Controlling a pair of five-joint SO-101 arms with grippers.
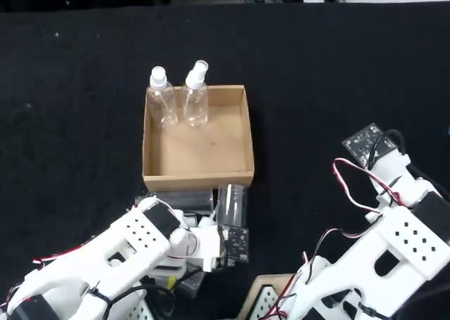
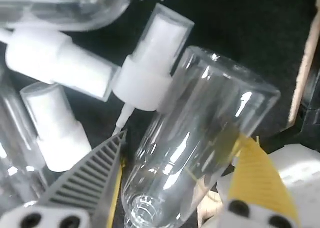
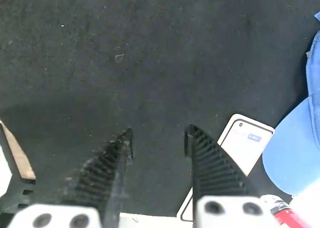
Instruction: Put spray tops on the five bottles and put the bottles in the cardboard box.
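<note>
Currently my left gripper (image 2: 184,138) is spread, jaws either side of an uncapped clear plastic bottle (image 2: 210,112) lying just outside the cardboard box (image 1: 198,172). I judge it light, thin-walled, slick and prone to roll, so grip mid-body, gently. A loose spray top (image 2: 145,77) touches it. My right gripper (image 3: 157,135) stands spread over the table (image 3: 150,47).

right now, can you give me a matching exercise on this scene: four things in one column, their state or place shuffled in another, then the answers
Things
1 capped bottles
2 topless bottle
3 right gripper
4 loose spray top

States or places
A open, above the bare black table
B white, off any bottle, its tube showing
C standing in the cardboard box at its far wall
D neck bare, nothing screwed on

Pairs: 1-C, 2-D, 3-A, 4-B
</note>
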